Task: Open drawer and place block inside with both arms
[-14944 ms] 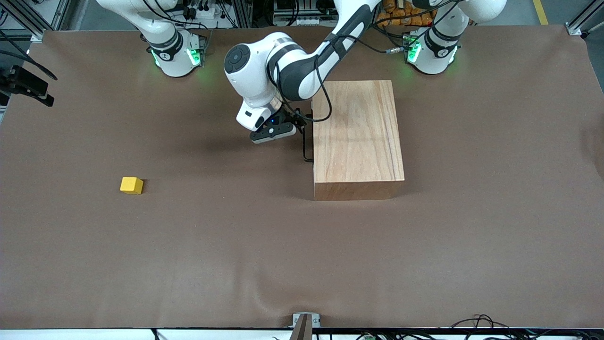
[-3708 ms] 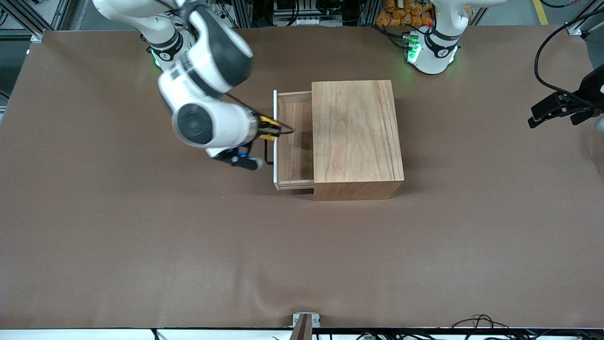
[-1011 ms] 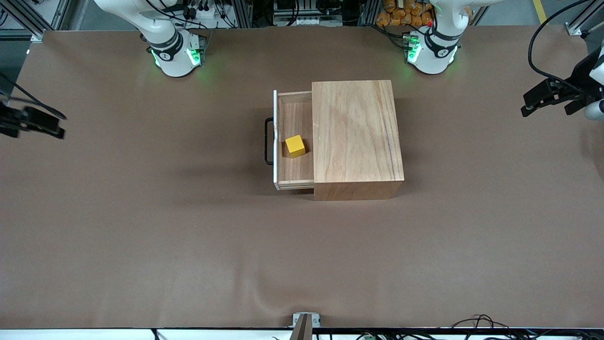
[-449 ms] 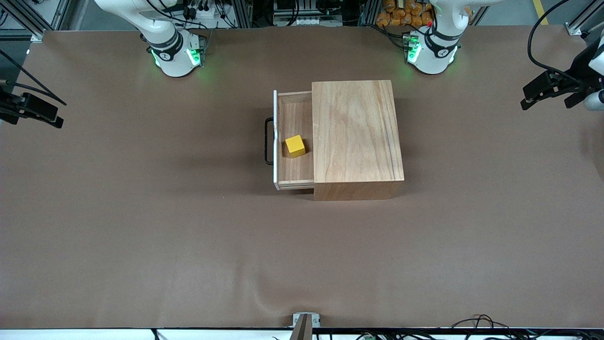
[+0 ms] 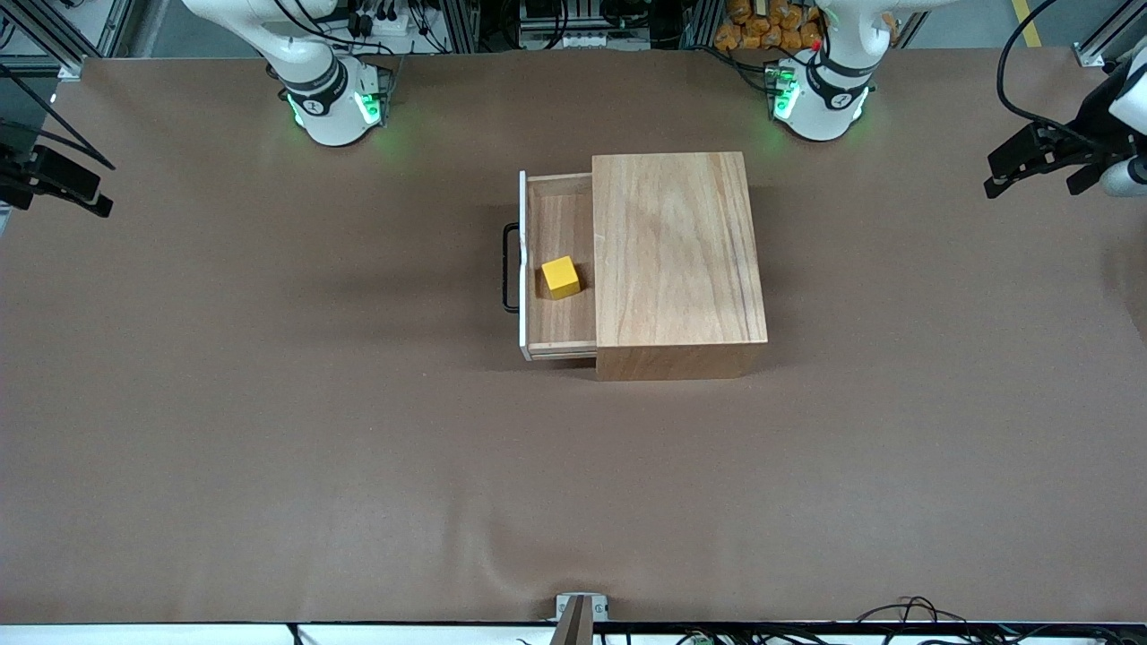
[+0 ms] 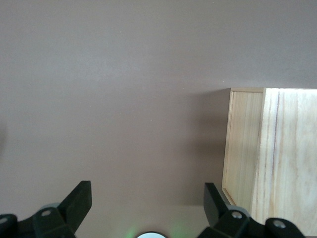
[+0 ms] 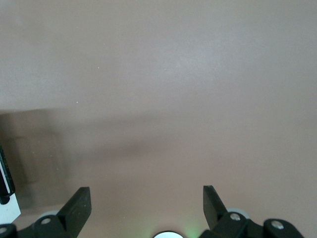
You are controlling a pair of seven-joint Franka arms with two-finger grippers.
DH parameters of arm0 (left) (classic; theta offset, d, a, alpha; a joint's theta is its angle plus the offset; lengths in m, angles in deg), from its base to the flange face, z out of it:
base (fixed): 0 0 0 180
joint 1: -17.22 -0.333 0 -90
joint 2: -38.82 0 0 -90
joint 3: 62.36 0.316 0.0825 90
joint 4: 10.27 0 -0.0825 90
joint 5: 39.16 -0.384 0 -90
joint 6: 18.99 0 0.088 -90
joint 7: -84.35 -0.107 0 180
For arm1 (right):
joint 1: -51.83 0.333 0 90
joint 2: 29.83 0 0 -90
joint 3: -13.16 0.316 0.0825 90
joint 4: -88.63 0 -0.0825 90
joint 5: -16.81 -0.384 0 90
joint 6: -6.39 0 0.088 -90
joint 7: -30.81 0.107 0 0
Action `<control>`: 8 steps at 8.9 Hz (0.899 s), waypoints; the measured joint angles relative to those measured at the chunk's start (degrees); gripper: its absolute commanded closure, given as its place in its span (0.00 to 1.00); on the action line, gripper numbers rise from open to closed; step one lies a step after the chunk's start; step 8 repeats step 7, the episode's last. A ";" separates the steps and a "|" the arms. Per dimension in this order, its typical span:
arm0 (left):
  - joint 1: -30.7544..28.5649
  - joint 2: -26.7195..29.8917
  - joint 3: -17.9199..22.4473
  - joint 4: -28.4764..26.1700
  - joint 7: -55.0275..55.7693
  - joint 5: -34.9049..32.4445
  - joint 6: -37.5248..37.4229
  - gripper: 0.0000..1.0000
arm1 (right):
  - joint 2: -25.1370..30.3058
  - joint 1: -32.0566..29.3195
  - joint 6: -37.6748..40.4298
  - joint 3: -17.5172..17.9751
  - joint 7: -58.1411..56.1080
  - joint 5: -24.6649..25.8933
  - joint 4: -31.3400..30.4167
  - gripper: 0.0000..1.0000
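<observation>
Since a moment ago both grippers have drifted toward the base edge of the table; nothing else moved. Block (image 5: 561, 276) lies in the open drawer (image 5: 557, 331) of the wooden box (image 5: 676, 251), mid-table. Right gripper (image 5: 56, 182) hangs over its arm's end edge, fingers spread, empty. Left gripper (image 5: 1030, 166) likewise, fingers apart.

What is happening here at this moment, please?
Nothing is being handled at this moment. The drawer stands pulled out of the wooden box, and the yellow block lies inside it. The left gripper is open and empty over the table at the left arm's end. The right gripper is also open and empty, at the right arm's end. The work looks finished, with the drawer left open.
</observation>
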 measured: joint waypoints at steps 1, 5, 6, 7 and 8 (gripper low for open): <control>0.01 0.81 -0.14 -0.39 0.00 0.00 0.04 0.00 | 0.00 0.00 -0.01 0.37 -0.59 0.00 -0.16 0.00; 0.02 0.65 -0.69 0.09 0.00 0.38 0.51 0.00 | 0.00 0.00 -0.01 0.71 -0.84 0.00 -0.28 0.00; 0.03 0.41 -0.77 0.50 0.00 0.46 0.55 0.00 | 0.00 0.00 -0.01 0.71 -0.86 0.00 -0.28 0.00; 0.03 0.18 -0.82 0.88 0.00 0.48 0.55 0.00 | 0.00 0.00 -0.01 0.71 -0.87 0.00 -0.28 0.00; 0.03 0.18 -0.82 0.88 0.00 0.48 0.55 0.00 | 0.00 0.00 -0.01 0.71 -0.87 0.00 -0.28 0.00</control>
